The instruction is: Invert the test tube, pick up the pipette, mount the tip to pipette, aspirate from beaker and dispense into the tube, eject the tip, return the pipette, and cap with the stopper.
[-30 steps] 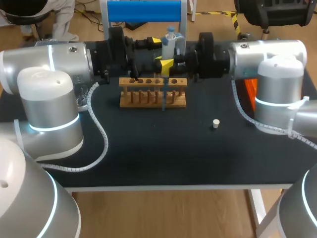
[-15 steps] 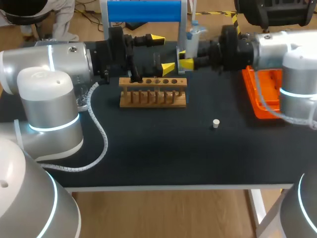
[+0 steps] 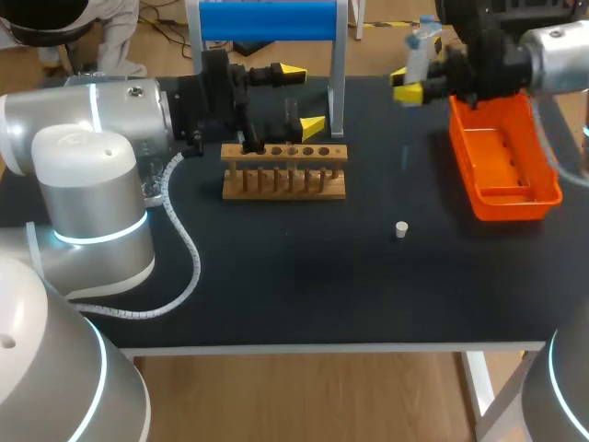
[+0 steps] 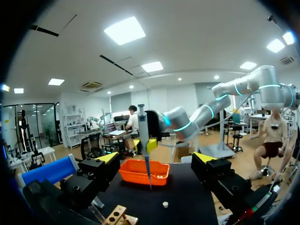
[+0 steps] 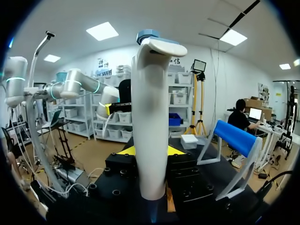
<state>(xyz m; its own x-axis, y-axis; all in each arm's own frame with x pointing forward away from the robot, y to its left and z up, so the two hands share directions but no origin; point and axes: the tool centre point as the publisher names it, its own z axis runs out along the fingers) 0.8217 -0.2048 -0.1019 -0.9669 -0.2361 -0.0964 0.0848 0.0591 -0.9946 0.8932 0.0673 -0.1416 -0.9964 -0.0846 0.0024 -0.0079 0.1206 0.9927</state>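
The right claw is clamped on the pipette, its 2 yellow-tipped fingers pressing the pale body from opposite sides. It holds the pipette upright above the far part of the worktop, just beside the far end of the orange tray. In the right wrist view the pipette rises straight out of the claw, with the blue button on top and the finger rest hooked over to one side.

From the left wrist view the pipette hangs with its slender tip pointing down, in line with the orange tray. From this angle it is hard to say whether the tip is over the tray or short of it.

The left claw is spread wide, holding and touching nothing, and hovers just behind the wooden test tube rack. Its 2 fingers stand well apart in its own view, with a corner of the rack under them.

The small white stopper sits alone on the dark worktop, between the rack and the tray and nearer the front edge. It is also seen ahead of the left claw as a pale dot. The blue-barred pipette stand rises behind the rack.
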